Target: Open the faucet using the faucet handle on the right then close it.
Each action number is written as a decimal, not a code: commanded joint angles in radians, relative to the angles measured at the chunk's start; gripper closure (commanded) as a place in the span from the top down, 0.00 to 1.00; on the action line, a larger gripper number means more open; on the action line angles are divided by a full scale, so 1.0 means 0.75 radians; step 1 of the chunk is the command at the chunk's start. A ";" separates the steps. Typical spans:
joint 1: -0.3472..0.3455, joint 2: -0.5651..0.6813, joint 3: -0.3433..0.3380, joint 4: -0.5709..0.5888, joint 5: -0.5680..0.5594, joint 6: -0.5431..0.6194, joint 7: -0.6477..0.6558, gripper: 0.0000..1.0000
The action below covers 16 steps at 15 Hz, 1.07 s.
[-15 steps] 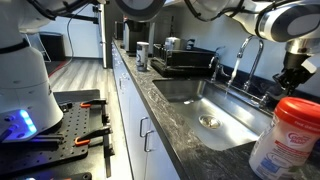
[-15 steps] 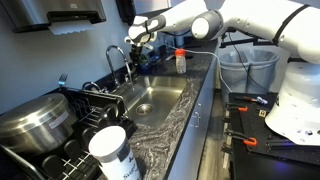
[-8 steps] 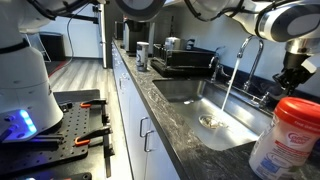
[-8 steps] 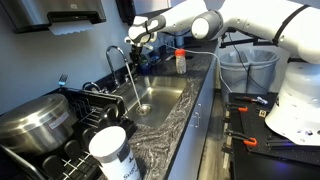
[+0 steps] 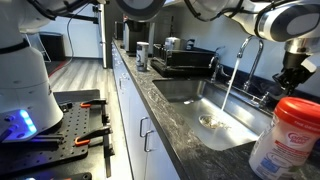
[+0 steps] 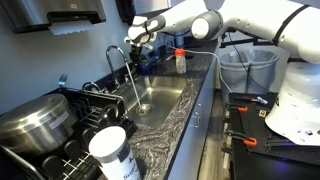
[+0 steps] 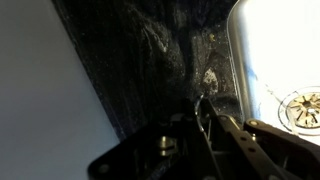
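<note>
Faucet handle, beside faucet: hidden behind pincer; jaw stance indiscernible. Wrist view: dark, heavily blurred.

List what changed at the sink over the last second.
A stream of water now falls from the faucet into the sink; a second ago it was just starting to come out, and half a second ago it already ran. The hand stays beside the faucet with no visible shift; its grip cannot be seen. The red-lidded canister and dish rack are unchanged.
</note>
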<state>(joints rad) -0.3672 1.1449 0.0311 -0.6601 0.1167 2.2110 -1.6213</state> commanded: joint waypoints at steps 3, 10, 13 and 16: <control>0.023 -0.083 -0.027 -0.083 -0.046 -0.082 -0.022 0.03; 0.024 -0.118 -0.026 -0.120 -0.078 -0.075 -0.025 0.03; 0.021 -0.125 -0.023 -0.128 -0.078 -0.067 -0.033 0.03; 0.017 -0.104 -0.014 -0.112 -0.072 -0.028 -0.045 0.03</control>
<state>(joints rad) -0.3580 1.1372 0.0272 -0.6681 0.0798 2.2117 -1.6213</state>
